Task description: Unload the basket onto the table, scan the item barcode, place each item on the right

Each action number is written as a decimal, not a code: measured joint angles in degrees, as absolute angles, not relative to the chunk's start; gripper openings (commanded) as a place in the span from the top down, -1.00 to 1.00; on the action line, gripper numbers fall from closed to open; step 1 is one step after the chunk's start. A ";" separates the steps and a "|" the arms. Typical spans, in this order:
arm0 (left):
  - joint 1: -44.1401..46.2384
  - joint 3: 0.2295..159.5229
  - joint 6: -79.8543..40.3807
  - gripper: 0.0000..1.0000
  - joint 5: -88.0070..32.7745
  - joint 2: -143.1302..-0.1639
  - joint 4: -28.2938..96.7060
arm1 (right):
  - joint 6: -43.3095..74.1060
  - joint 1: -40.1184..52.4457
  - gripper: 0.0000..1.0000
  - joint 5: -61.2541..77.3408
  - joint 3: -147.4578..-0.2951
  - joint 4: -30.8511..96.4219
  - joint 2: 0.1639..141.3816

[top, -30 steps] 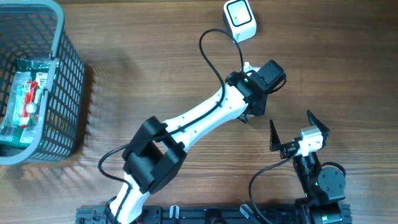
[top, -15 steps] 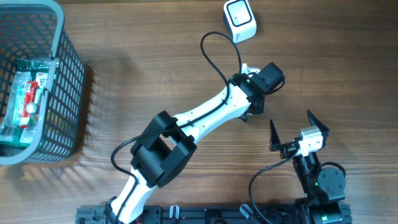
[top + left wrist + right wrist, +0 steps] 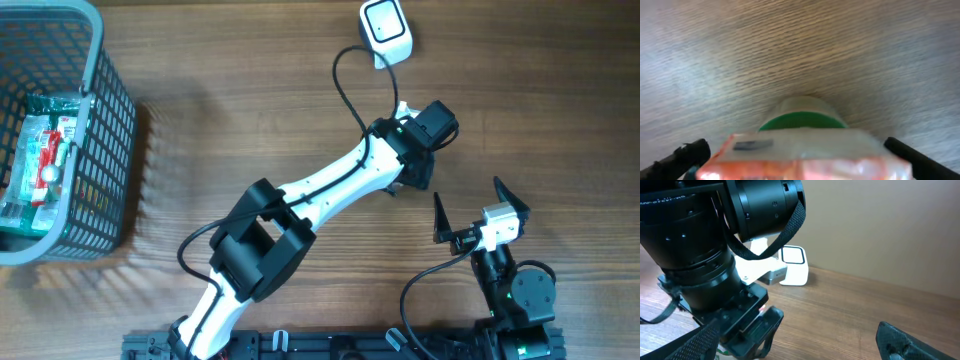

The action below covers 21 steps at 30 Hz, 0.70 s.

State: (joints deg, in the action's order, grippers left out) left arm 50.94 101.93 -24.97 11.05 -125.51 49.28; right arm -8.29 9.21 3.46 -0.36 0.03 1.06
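Although the packet (image 3: 800,144) is lying between the spread, apparently released fingers (image 3: 687,154) of the left gripper (image 3: 797,150), nothing is showing whether its barcode has met the scanner (image 3: 386,30) sitting well clear of them, while the right gripper (image 3: 468,215) is idling open and empty.

Light is bright, even and diffuse across the table (image 3: 250,90). The basket (image 3: 105,110) throws a soft-edged shadow to its right. Overhead view is sharp. In the left wrist view the package (image 3: 800,152), close against the lens, is blurred and washed out.
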 measured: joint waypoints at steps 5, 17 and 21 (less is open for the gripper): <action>50.94 101.97 -10.20 -0.42 11.33 -125.16 49.43 | -8.29 9.21 -0.99 3.46 -0.36 0.03 1.06; 50.87 102.17 -1.93 0.55 6.76 -124.92 50.33 | -8.29 9.21 -0.99 3.46 -0.36 0.03 1.06; 50.83 102.67 -13.17 0.42 6.55 -123.81 52.90 | -8.29 9.21 -0.99 3.46 -0.36 0.03 1.06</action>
State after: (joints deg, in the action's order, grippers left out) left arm 50.83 102.67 -13.17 6.55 -123.81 52.90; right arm -8.29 9.21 3.46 -0.36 0.03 1.06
